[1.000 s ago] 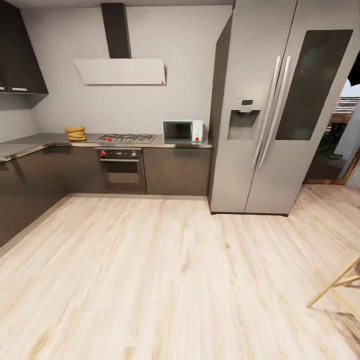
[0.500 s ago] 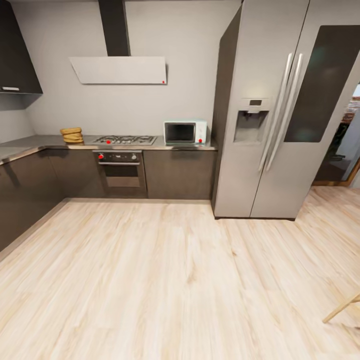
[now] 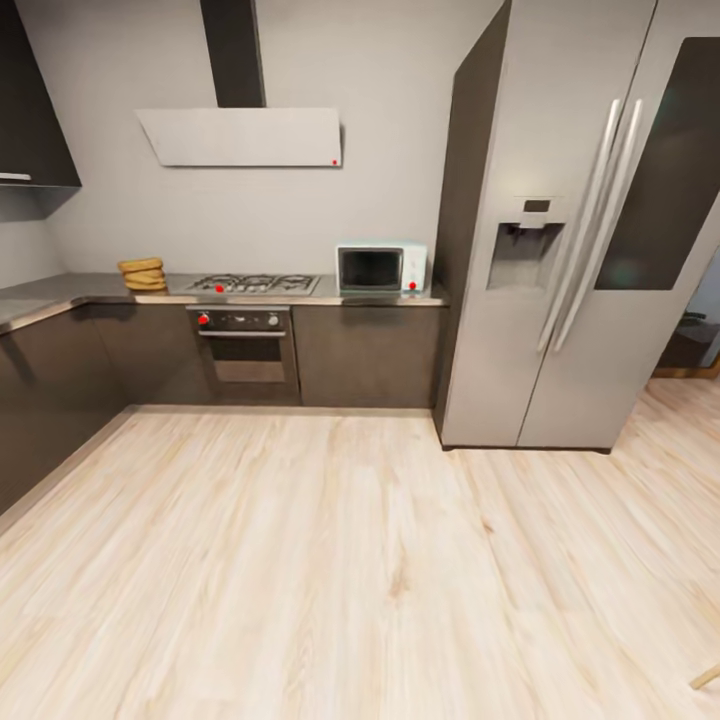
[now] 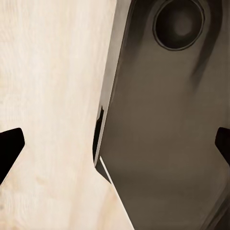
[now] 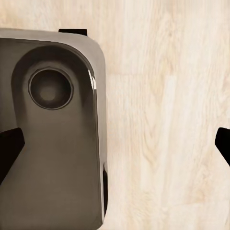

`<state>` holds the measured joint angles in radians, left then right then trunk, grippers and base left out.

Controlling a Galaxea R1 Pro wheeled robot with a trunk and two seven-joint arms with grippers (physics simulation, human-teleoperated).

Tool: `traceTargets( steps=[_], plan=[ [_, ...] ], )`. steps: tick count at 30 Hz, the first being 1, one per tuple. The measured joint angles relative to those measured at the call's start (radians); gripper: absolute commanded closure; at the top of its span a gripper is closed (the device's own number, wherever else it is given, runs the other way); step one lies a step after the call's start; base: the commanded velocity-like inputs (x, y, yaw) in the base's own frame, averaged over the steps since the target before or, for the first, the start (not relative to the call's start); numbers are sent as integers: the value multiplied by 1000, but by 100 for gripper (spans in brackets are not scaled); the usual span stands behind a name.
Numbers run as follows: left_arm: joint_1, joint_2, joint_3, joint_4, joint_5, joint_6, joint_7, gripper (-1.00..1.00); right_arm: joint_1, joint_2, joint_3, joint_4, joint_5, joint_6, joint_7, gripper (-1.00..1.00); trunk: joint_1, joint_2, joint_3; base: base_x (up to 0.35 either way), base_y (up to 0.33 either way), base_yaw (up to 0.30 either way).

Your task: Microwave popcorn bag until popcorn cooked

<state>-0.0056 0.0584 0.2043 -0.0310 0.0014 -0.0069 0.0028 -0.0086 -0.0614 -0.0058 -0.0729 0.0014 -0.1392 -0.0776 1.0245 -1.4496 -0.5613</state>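
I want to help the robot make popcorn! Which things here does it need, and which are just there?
Needed: popcorn bag, microwave, countertop.

Just there: gas hob, oven, hood, fridge.

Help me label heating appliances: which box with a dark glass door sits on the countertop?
The mint-blue microwave, standing on the countertop beside the fridge; the steel oven is built in below the hob.

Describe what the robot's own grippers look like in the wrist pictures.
Little shows. The left gripper appears as two flat black fingertips with angled, pointed ends at opposite edges. The right gripper looks the same, black and unmarked. No cables or labels visible.
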Motion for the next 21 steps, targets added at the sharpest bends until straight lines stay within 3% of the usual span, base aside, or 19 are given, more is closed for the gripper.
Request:
traceTargets(
  steps=[21],
  plan=[
    [0,0,0,0,0,0,0,-100,0,0,0,0,0,0,0,-100,0,0,0,295,131,-25]
  ],
)
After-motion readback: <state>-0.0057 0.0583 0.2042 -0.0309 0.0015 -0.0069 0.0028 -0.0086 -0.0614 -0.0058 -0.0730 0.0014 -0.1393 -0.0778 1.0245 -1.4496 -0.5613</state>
